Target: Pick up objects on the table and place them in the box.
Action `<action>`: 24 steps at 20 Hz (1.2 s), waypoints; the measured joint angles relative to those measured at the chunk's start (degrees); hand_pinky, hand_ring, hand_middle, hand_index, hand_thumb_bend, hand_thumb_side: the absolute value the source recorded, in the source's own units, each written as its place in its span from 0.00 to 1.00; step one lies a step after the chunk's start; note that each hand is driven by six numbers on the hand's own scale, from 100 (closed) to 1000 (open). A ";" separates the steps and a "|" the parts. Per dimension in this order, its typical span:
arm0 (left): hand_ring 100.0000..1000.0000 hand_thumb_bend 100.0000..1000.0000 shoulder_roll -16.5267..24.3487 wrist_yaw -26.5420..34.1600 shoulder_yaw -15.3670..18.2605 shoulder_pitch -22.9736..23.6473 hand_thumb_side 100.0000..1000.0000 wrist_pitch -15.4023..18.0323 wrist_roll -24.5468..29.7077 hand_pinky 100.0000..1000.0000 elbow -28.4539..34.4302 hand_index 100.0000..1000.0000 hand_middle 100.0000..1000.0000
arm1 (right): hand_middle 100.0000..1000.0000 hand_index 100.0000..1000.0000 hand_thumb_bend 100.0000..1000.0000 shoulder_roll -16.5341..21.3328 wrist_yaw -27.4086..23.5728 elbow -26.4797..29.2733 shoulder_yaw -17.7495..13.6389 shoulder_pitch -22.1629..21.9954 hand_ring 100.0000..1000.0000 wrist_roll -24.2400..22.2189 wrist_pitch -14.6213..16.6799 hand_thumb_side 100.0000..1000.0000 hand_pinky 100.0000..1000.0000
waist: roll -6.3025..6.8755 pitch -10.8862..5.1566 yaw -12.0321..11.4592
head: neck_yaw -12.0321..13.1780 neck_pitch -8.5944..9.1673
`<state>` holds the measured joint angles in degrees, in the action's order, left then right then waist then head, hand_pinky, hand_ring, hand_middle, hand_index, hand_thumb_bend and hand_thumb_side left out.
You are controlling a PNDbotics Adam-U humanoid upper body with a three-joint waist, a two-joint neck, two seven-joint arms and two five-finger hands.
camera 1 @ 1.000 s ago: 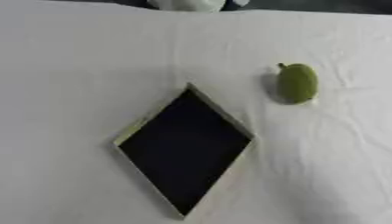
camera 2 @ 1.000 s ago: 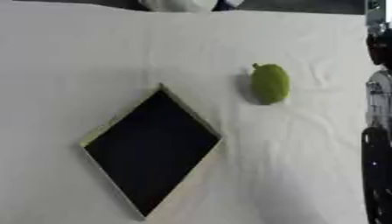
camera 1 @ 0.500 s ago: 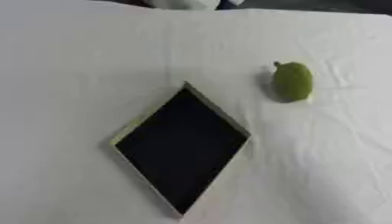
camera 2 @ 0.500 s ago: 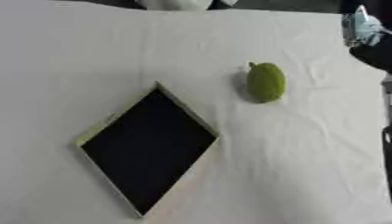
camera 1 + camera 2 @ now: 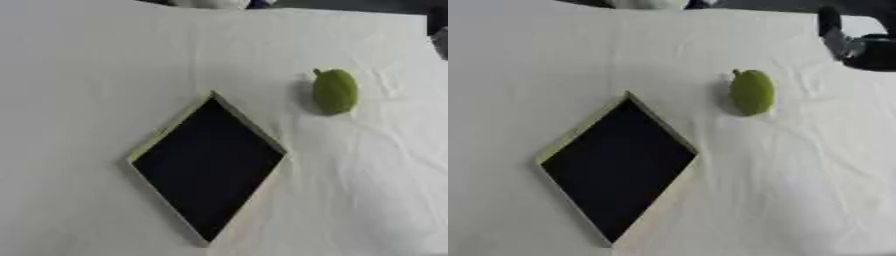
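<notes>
The right hand shows only partly, its finger spread unreadable. The green fruit lies below-left of it; a glancing touch could roll it off-course.

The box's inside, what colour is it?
Black inside the box, with a pale rim; clearest in the left eye view.

A wrinkled white tablecloth covers the table, with creases toward the right.

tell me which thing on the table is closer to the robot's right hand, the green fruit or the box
The green fruit. It lies on the white cloth, up and right of the dark box, nearer the right hand entering at the upper right corner.
</notes>
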<state>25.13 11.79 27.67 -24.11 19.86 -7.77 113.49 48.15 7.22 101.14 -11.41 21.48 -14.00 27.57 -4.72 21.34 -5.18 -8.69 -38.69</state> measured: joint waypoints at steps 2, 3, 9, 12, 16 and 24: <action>0.56 0.00 0.00 0.01 0.00 0.00 0.38 -0.06 0.06 0.45 0.00 0.62 0.57 | 0.87 0.89 0.00 2.46 1.73 -1.69 0.94 0.04 0.85 -1.54 1.18 0.19 0.83 | 0.00 0.00 -0.16 | -0.02 0.03; 0.56 0.00 0.00 0.01 0.00 0.00 0.38 -0.09 0.11 0.44 0.00 0.62 0.58 | 0.87 0.90 0.00 3.53 2.55 -2.34 1.44 0.12 0.85 -2.20 1.84 0.20 0.83 | 0.00 0.00 -0.18 | -0.03 0.03; 0.56 0.00 0.00 0.02 -0.01 0.00 0.38 -0.18 0.59 0.44 0.00 0.62 0.58 | 0.89 0.92 0.00 8.78 7.94 -5.01 5.18 -0.46 0.85 -2.87 4.42 0.31 0.82 | -0.09 0.01 -0.22 | -0.28 0.07; 0.56 0.00 0.00 0.02 -0.01 0.00 0.39 -0.31 0.73 0.44 0.00 0.62 0.58 | 0.89 0.92 0.00 9.18 9.51 -5.89 7.46 -1.35 0.85 -2.81 4.53 0.29 0.81 | -0.15 0.17 -0.43 | -0.47 0.07; 0.57 0.00 0.00 0.02 -0.01 0.00 0.39 -0.50 0.91 0.44 0.00 0.62 0.58 | 0.87 0.90 0.00 9.18 8.58 -6.20 9.91 -1.29 0.84 -5.06 4.11 0.11 0.80 | -0.15 0.25 -0.55 | -0.63 0.03; 0.57 0.00 -0.01 0.04 -0.02 -0.01 0.39 -0.74 1.17 0.44 0.00 0.62 0.58 | 0.87 0.91 0.00 9.85 4.55 -6.75 13.34 1.02 0.86 -12.09 3.29 0.06 0.81 | -0.05 0.27 -0.95 | -1.08 0.00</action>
<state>25.13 11.82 27.65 -24.12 19.12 -6.60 113.49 58.00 11.77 94.39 1.92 22.50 -26.09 30.86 -4.77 21.61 -6.13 -9.76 -38.69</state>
